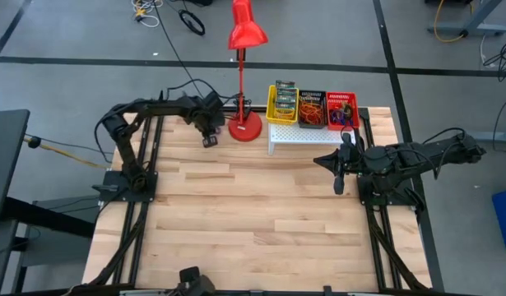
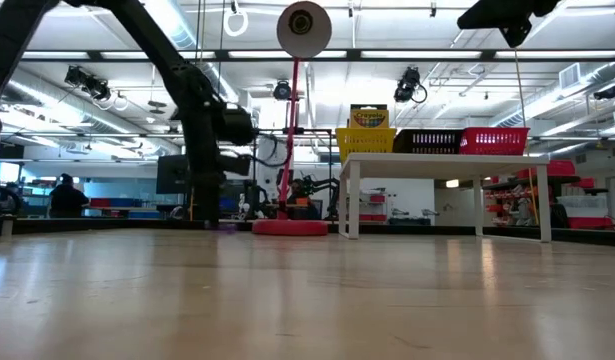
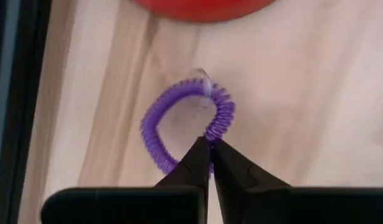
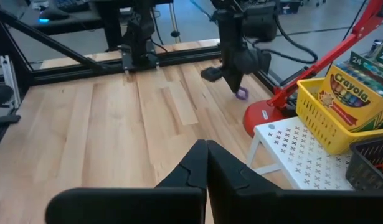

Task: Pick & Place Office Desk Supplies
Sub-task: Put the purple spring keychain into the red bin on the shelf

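High view: left gripper (image 1: 210, 141) at bench's far edge beside lamp base (image 1: 245, 128); right gripper (image 1: 338, 187) pressed together, empty, near right edge. Left wrist view: fingertips (image 3: 200, 155) pinching purple coil band (image 3: 185, 126) lying on bench (image 3: 291, 112).

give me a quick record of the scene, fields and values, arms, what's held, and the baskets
left gripper: shut on purple coil band, at the table beside the red lamp base
right gripper: shut, holding nothing, above the table near the white stand
baskets on stand: yellow basket with crayon boxes, black basket, red basket
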Robot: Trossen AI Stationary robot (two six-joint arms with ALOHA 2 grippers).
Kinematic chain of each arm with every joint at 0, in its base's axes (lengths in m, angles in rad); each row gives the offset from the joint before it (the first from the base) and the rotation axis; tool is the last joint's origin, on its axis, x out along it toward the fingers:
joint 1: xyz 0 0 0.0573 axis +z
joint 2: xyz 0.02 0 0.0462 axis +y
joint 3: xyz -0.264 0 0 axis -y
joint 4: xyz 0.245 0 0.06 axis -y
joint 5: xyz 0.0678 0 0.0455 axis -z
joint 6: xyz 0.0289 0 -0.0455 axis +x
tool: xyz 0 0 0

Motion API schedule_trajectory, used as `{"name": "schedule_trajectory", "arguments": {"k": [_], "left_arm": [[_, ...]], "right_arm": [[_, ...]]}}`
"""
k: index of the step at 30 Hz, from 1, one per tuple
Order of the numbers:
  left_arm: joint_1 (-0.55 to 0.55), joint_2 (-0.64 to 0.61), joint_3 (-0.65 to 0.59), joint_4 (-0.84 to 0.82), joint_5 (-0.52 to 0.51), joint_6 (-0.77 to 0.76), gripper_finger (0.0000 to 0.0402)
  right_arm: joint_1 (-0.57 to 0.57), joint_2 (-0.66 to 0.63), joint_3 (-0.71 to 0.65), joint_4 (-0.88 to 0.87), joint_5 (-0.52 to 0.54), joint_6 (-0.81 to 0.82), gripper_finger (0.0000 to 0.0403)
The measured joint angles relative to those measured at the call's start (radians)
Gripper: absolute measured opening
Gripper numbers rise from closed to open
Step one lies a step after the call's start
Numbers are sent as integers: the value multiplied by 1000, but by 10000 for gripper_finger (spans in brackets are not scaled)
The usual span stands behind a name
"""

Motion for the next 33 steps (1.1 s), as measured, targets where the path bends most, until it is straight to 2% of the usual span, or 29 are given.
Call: {"name": "schedule_trajectory", "arguments": {"k": [4,8,13,17,20,24,29,33], "left_arm": [[-14,-92,-9,-63,101,-50,13],[-58,-216,-90,7,270,-125,12],[-184,-325,-263,266,450,-303,11],[-320,-331,-383,578,531,-509,11],[-428,-297,-434,849,555,-663,10],[-551,-220,-427,1057,543,-840,10],[-653,-98,-355,1107,460,-987,10],[-698,-5,-287,1144,451,-1064,10]], "right_arm": [[3,0,0,-13,0,0,4],[37,6,0,-78,40,12,3],[113,55,-38,-90,151,52,3],[161,121,-162,100,150,52,3],[182,204,-257,292,150,52,8],[187,358,-312,490,151,23,44],[187,534,-259,609,215,-117,111],[187,628,-178,630,247,-294,163]]}}
